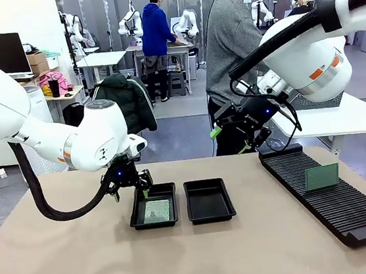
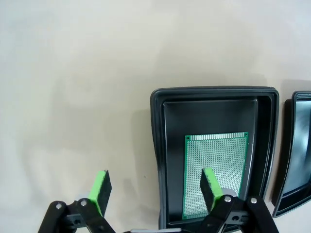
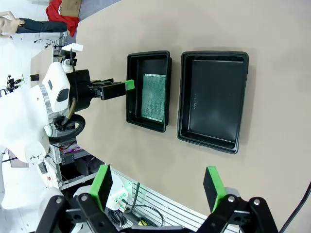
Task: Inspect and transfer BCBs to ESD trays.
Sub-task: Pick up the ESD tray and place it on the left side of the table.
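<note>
One BCB [image 2: 216,153], beneath left end effector [image 2: 154,174]

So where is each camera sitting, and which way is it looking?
Front view: between the arms, robot's side, faces across the table to the person; left arm and right arm show.
Left wrist view: rides the left wrist, looks down at the board in its tray; the open left jaws rise from the bottom.
Right wrist view: rides the right wrist, looks down on that tray and the empty tray; open right jaws and the left arm show.
Shared: all see the board in its tray.
</note>
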`<control>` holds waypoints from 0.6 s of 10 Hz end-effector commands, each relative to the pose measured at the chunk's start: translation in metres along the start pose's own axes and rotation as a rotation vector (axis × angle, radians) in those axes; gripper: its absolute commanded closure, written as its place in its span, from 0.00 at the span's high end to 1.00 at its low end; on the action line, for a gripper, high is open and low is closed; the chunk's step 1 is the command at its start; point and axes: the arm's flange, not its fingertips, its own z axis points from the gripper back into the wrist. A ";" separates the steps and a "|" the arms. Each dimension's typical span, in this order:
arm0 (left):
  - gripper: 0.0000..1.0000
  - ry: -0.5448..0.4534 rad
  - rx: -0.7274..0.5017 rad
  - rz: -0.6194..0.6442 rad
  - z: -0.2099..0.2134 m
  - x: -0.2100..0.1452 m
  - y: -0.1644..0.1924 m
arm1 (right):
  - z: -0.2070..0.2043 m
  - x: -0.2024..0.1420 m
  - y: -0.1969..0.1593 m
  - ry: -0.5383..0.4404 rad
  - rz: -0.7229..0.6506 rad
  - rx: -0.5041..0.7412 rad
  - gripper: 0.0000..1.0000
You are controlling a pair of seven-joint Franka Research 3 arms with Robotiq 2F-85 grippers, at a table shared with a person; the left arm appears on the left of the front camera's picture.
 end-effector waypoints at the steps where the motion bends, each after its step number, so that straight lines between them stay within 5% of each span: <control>1: 0.94 0.011 0.045 0.007 -0.003 -0.002 -0.005 | 0.000 0.000 0.001 -0.014 -0.014 0.001 1.00; 6: 0.73 0.005 0.016 0.009 -0.014 -0.005 -0.007 | 0.000 0.000 0.001 -0.014 -0.014 0.001 1.00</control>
